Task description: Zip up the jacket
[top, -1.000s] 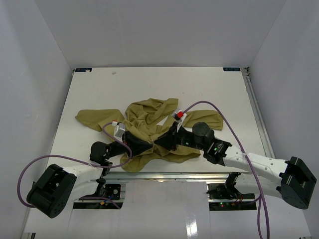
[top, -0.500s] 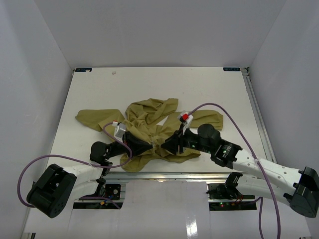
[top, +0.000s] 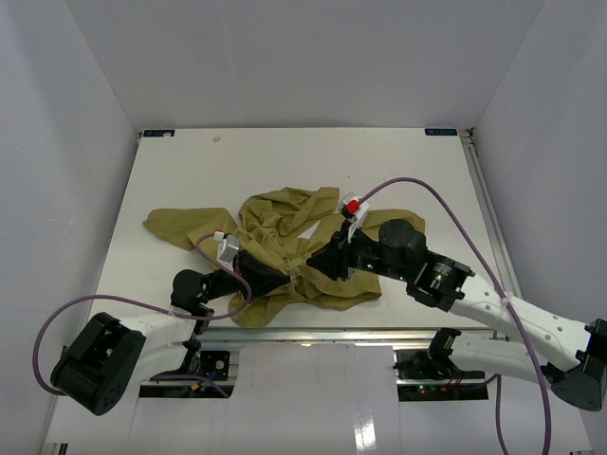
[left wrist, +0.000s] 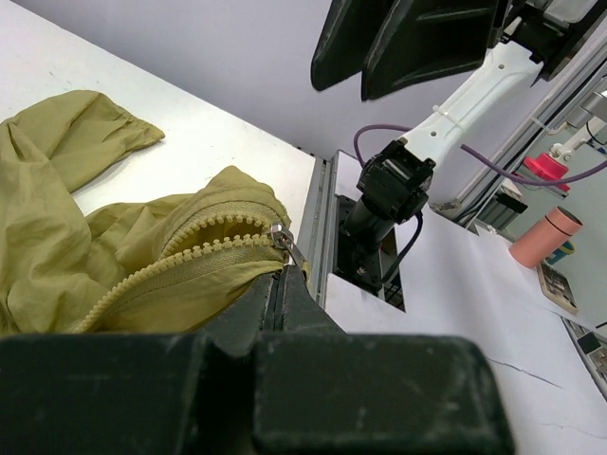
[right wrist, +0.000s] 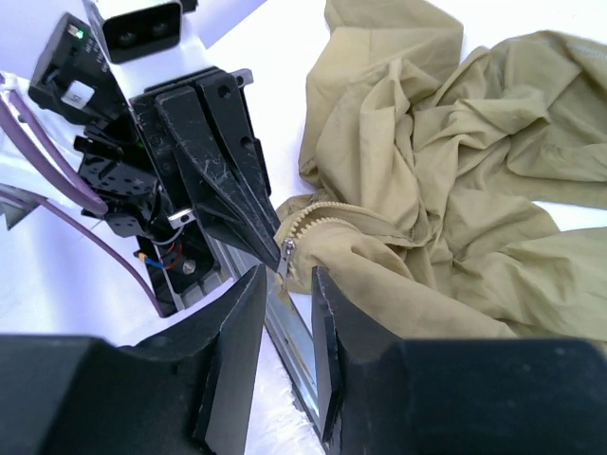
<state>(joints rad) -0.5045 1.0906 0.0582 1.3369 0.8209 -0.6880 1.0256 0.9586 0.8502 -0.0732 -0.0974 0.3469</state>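
Observation:
The olive jacket [top: 285,227] lies crumpled in the middle of the white table, its sleeves spread left and right. My left gripper [top: 283,277] is shut on the jacket's hem [left wrist: 228,284] just below the end of the zipper. The teeth [left wrist: 180,261] run leftward from there, and the metal slider [left wrist: 282,237] sits right above the tips of my left gripper [left wrist: 278,277]. My right gripper [right wrist: 287,280] is open, its two fingers [right wrist: 237,313] in the air above and to the right of the slider. It is clear of the left gripper [right wrist: 261,237].
The table's metal front rail [right wrist: 299,365] runs just under both grippers, close to the near edge [top: 313,334]. Purple cables [top: 417,190] loop over each arm. A pink cup [left wrist: 541,242] stands off the table. White walls enclose three sides.
The right arm has swung its elbow out to the right, and its gripper drew back a little, up and away from the slider. The left arm and jacket hem have stayed put.

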